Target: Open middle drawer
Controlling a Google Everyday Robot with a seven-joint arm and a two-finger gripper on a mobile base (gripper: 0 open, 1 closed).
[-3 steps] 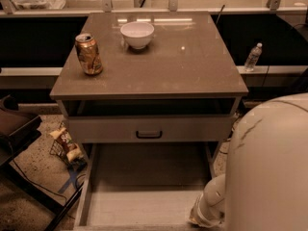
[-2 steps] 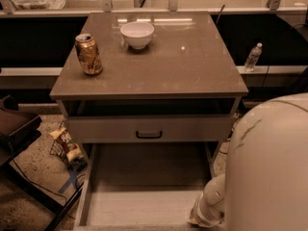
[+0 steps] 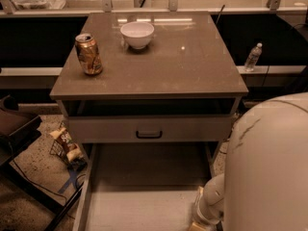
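Looking down past the near edge of the brown flat-topped bench (image 3: 192,66), you had the wide, shallow, pale-grey middle drawer (image 3: 144,201) drawn well out toward you. Its bare floor ran from under the taller pale-grey top drawer front (image 3: 96,129), with its small black bar handle (image 3: 148,134), down to the bottom of the view. The middle drawer's own front and handle lay out of sight below that.

The robot's pincer (image 3: 198,223) sat low by the drawer's near right side, at the end of the white rounded wrist (image 3: 211,203). Only a sliver of it showed, but it stood fully open and had hold of nothing.

The relation that mattered to you was this: the drawer's long axis ran left to right, parallel to the bench's near edge, and its travel ran straight toward you. By my reckoning the hidden handle lay left of the pincer, at the middle of the drawer's front. I judged the pull largely done; any further move called for a straight draw along that travel, not sideways.

The dented gold drink can (image 3: 88,54) near the left edge and the round white bowl (image 3: 137,34) toward the far edge stood well apart from all this.
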